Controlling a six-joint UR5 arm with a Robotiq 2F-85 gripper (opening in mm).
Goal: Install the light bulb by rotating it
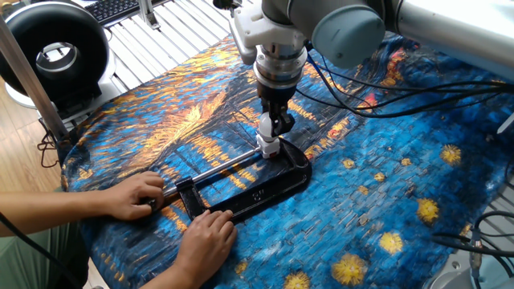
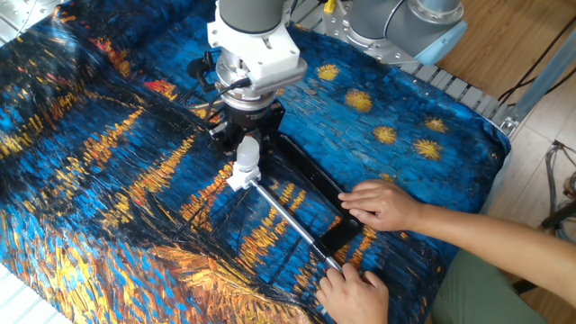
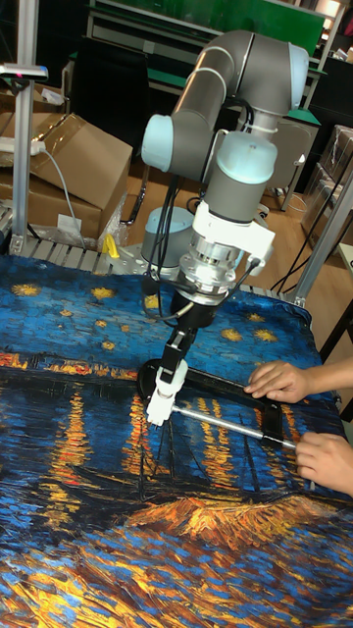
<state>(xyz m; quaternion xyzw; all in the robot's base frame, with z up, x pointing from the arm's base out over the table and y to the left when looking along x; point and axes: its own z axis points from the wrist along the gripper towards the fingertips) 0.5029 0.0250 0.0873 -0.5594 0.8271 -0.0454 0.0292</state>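
The light bulb (image 2: 245,155) stands upright in the white socket block (image 2: 239,177), which the black clamp (image 1: 269,186) grips between its jaws on the painted cloth (image 1: 385,193). Our gripper (image 2: 244,142) is clamped on the bulb's dome from straight above, we judge so that a wrist turn threads it in. Two human hands (image 1: 132,197) steady the clamp's bar (image 2: 288,216) well clear of us; nothing blocks the rotation, though cables (image 1: 353,96) trail nearby.
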